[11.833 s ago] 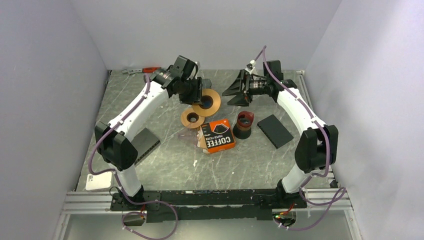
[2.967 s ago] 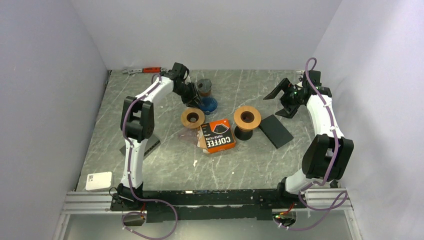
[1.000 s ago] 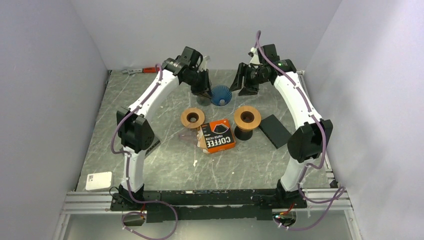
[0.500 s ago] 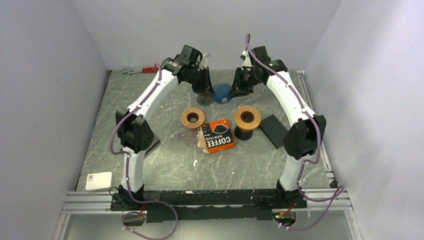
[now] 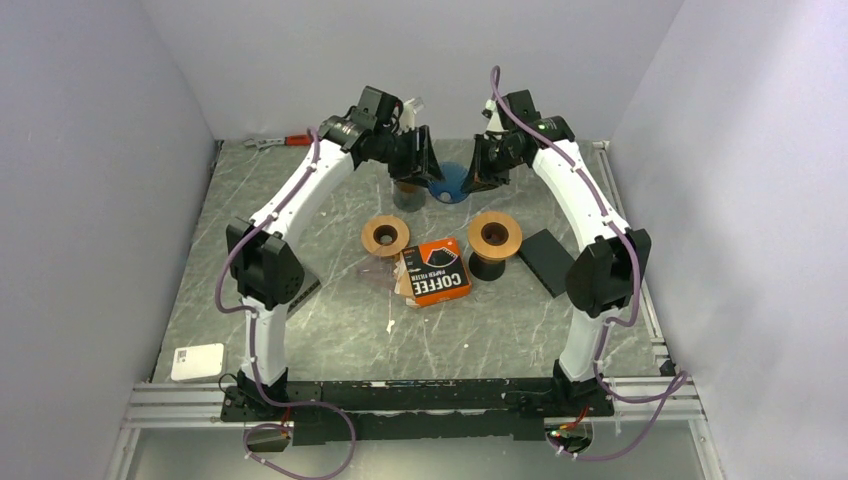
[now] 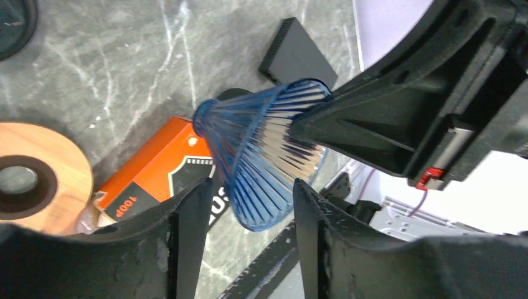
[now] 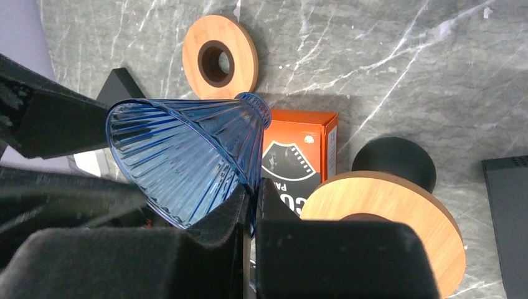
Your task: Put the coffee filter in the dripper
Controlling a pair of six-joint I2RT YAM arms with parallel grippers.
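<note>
Above grey marble bench at 12 o'clock, R gripper pinches blue ribbed translucent cone dripper; L gripper half open.

Twin arms: white-shelled left arm, white-shelled right arm, bulky black joint housings at elbows, purple cable looped and tied alongside with pale ties. Matte black left gripper, finger edges scuffed grey. Matching right gripper, finely textured finger faces, small red tab on angular body.
</note>
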